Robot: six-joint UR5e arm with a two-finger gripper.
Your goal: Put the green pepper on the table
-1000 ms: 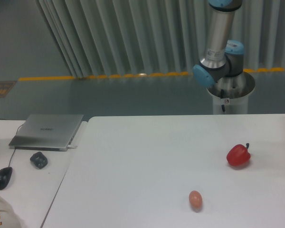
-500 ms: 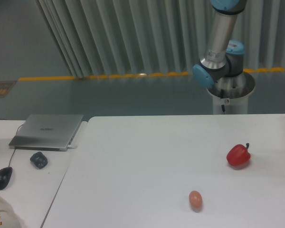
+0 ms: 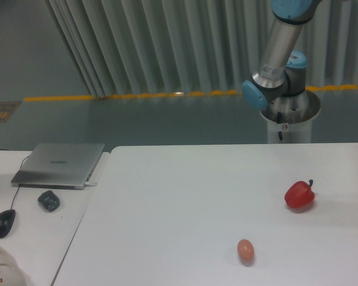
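Observation:
The green pepper is out of view. The white table (image 3: 167, 208) fills the lower right of the frame. Only the lower part of the arm (image 3: 278, 56) shows, rising from its base behind the table's far edge and leaving the frame at the top. The gripper is out of view.
A red pepper (image 3: 299, 195) sits on the table at the right. A small pinkish egg (image 3: 245, 249) lies nearer the front. On a smaller desk at the left are a closed laptop (image 3: 59, 164), a dark small object (image 3: 48, 200) and a mouse (image 3: 4, 223).
The arm's upper link has tilted a little to the right at the top of the frame. Nothing on the table has moved.

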